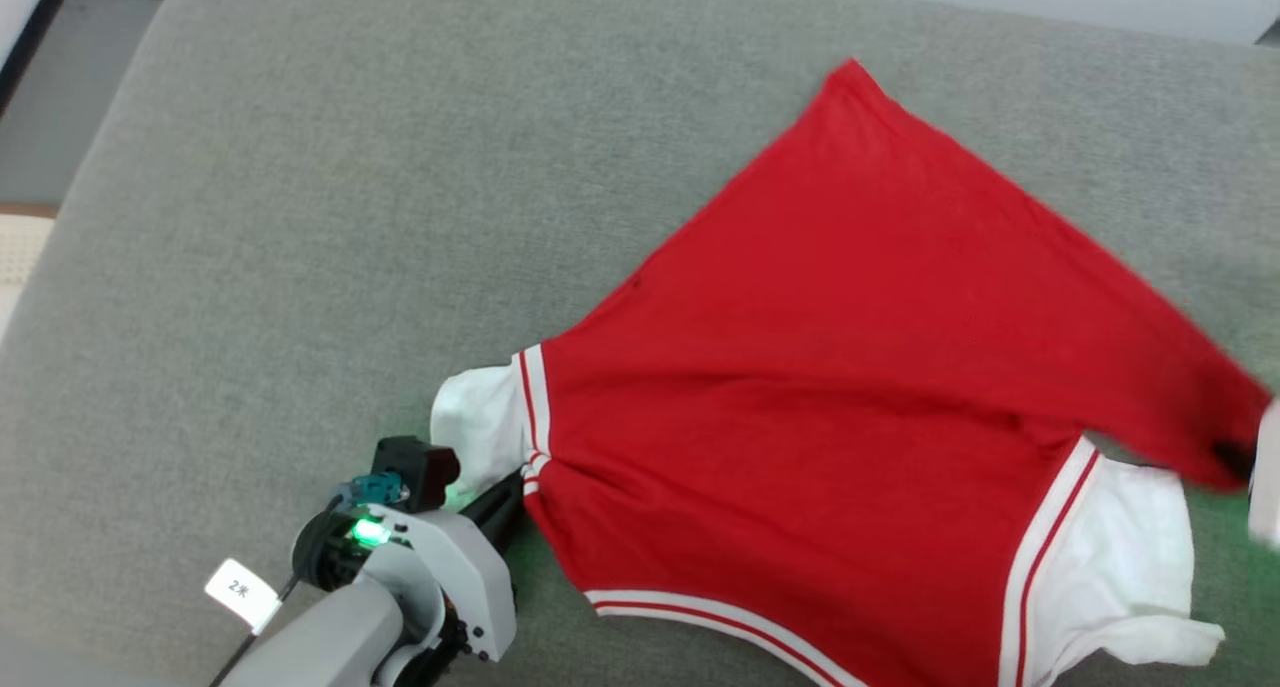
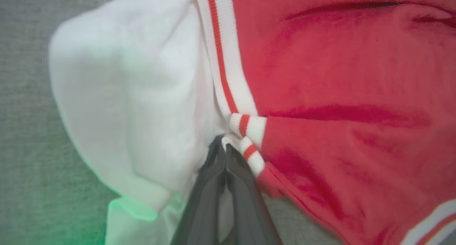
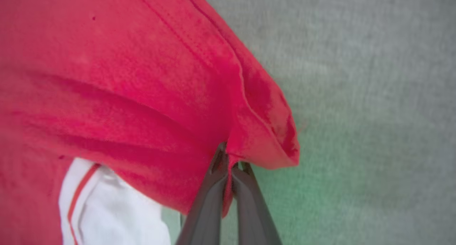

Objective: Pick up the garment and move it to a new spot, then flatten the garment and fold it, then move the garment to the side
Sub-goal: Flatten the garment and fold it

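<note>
The red shirt is lying across the right half of a wide grey cushioned surface, plain side up, with one pointed corner reaching toward the far edge. Both arms are holding it. The left gripper is pinching, jaws closed down tight, right where the striped trim meets the near white sleeve. The right gripper is clamping just as narrowly on a red corner of the body cloth, out at the right side. That corner is hanging over part of the other white sleeve, so to me it looks as though the cloth is being carried or stretched between the two holds rather than laid flat. Long creases are running across the red from one grip to the other, which suggests the pull is uneven. To do this well, I would say both arms should be travelling together at the same pace and low over the cushion, so the loose far corner is trailing out smoothly instead of doubling under. The right grip is only biting a small fold of edge, so a hard tug could be slipping it free; a gentle outward draw before setting down would be taking those creases out and uncovering the buried sleeve.
</note>
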